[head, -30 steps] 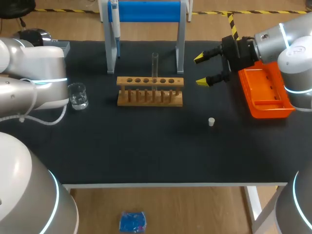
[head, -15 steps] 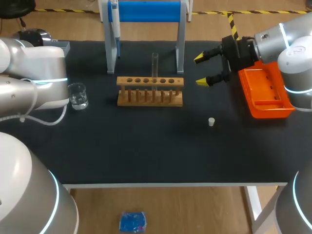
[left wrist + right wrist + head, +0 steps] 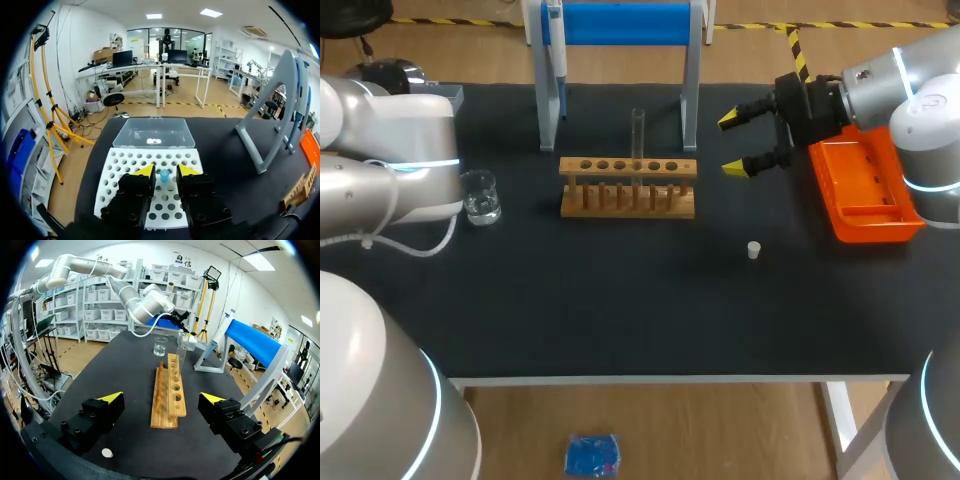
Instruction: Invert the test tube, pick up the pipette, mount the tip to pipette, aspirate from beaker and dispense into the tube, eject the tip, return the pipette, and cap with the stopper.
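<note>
Nothing has shifted since a second ago; right gripper (image 3: 730, 144) spread wide, empty, near wooden rack (image 3: 628, 190); test tube (image 3: 638, 130) upright in it; thin glass, probably light, slick, fragile; grip mid-barrel, gently; left gripper (image 3: 166, 170) parted, empty, over tip box (image 3: 122, 167).

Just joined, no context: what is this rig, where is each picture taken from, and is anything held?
Two robot arms work at a black table. The overhead picture looks down from behind them; each round picture comes from a camera on one wrist, looking along its gripper. On the table: a wooden tube rack holding one upright clear glass test tube, a small glass beaker, a small white stopper, an orange plastic tray, and a blue-and-white stand with a pipette hanging. The left gripper hangs open over a white holed tip rack; the right gripper is open, facing the wooden rack, apart from it. Nothing is held.
</note>
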Available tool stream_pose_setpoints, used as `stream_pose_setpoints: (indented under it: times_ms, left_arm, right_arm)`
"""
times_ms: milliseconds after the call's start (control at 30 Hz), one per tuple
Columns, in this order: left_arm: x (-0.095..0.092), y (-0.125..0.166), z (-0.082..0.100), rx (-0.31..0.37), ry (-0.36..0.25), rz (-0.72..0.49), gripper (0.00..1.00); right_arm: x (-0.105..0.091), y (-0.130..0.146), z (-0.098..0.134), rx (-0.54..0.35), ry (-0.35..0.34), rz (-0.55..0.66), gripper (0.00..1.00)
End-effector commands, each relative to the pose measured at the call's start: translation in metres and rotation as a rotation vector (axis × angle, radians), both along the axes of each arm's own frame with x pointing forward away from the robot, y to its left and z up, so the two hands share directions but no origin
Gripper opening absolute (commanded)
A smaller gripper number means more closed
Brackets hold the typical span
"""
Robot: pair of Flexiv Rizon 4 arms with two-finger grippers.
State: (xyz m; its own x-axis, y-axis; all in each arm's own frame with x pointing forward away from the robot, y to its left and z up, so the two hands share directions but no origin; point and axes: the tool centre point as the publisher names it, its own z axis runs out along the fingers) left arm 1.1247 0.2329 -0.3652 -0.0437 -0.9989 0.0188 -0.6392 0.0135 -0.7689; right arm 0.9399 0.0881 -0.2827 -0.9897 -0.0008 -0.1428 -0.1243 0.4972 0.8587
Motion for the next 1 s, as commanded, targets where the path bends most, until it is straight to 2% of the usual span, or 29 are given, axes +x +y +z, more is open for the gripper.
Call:
stream_pose_setpoints:
  times_ms: [33,167,233,600,1000]
  left_arm:
    - [0.0043,-0.0003,-0.0002,0.006,0.014,0.002,0.26]
    - [0.0045,0.0001,-0.0006,0.012,0.017,0.0,0.22]
    - [0.0048,0.0003,-0.001,0.015,0.02,-0.002,0.0]
    - [0.0055,0.0001,-0.002,0.017,0.02,-0.004,0.0]
    - [0.0031,-0.0008,0.0066,0.027,0.006,-0.006,0.0]
  right_arm:
    - [-0.0005,-0.0005,0.0004,-0.002,0.0,0.0,1.0]
    - [-0.0005,-0.0005,0.0004,-0.002,0.0,0.0,1.0]
    - [-0.0005,-0.0005,0.0004,-0.002,0.0,0.0,1.0]
    - [-0.0005,-0.0005,0.0004,-0.002,0.0,0.0,1.0]
    - [-0.0005,-0.0005,0.0004,-0.002,0.0,0.0,1.0]
